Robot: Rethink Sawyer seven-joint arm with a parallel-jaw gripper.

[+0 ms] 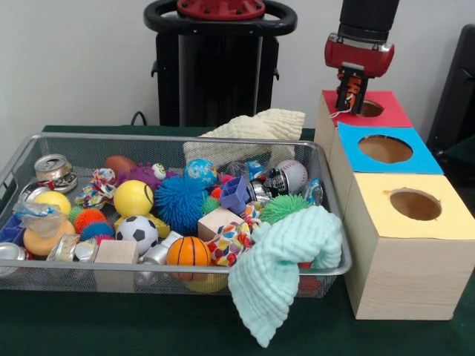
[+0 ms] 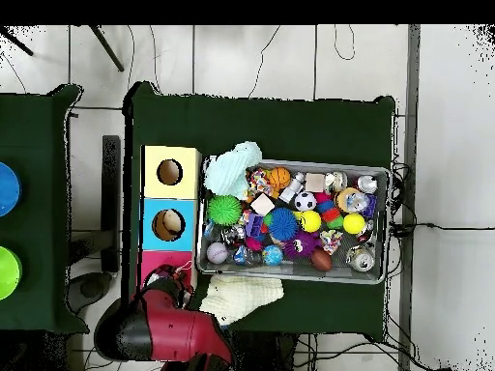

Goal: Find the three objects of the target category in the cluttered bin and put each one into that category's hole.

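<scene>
The silver wire-mesh basket (image 1: 22, 152) holds a dense heap of balls, cans, blocks and cloths; it also shows in the overhead view (image 2: 377, 174). No plush animal shows plainly in it. A tan-orange rounded thing (image 1: 43, 241) lies at the basket's left under clear plastic, and a yellow thing (image 1: 206, 283) lies under the basketball; I cannot tell what either is. My gripper (image 1: 352, 104) hangs just above the round hole (image 1: 371, 109) in the red-topped wooden box (image 1: 393, 115), nearly closed, with an orange-and-black thing with a white string in it. In the overhead view my arm (image 2: 160, 324) covers the red box (image 2: 155, 261).
A blue-topped box (image 1: 415, 159) and a yellow-topped box (image 1: 453, 222) stand in a row in front of the red one. A mint cloth (image 1: 278, 274) drapes over the basket's front right rim. A cream cloth (image 1: 260, 126) lies behind the basket. An orange basketball (image 1: 188, 251) sits at the basket's front.
</scene>
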